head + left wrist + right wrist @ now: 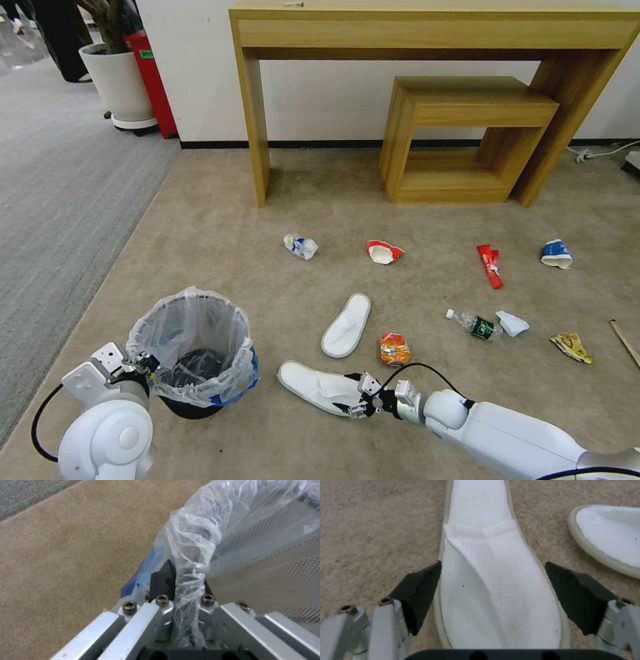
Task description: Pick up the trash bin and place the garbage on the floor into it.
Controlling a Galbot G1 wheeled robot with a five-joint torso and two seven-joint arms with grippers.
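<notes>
Nearest the robot, on the beige carpet floor (220, 220), its two arms reach forward. At the left, the left gripper (148, 365) has its black pads pinched tight on the bag-wrapped rim of the trash bin (193, 347), a small round mesh bin lined with crinkly clear plastic, blue showing at its lower side. From the left wrist, the bunched plastic (190, 580) runs straight between the closed pads.

At the right, the right gripper (352, 395) sits low over the toe end of a white slipper (317, 387). From the right wrist, its two black pads (420, 590) stand wide apart, one on each side of the near slipper (493, 587), close to its edges but not clamped on it.

A second white slipper (347, 325) lies just beyond, with an orange wrapper (395, 349) beside it. Farther right lie a small bottle (473, 325), a crumpled tissue (512, 323), a yellow wrapper (571, 347) and a wooden stick (625, 343).

Farther still, a row of litter: a crumpled blue-white plastic wrapper, a red-white cup (383, 251), a red wrapper (491, 265) and a blue-white cup (557, 253).

Against the wall stand a wooden table (433, 30) and a smaller wooden stool (467, 107) beneath it.
</notes>
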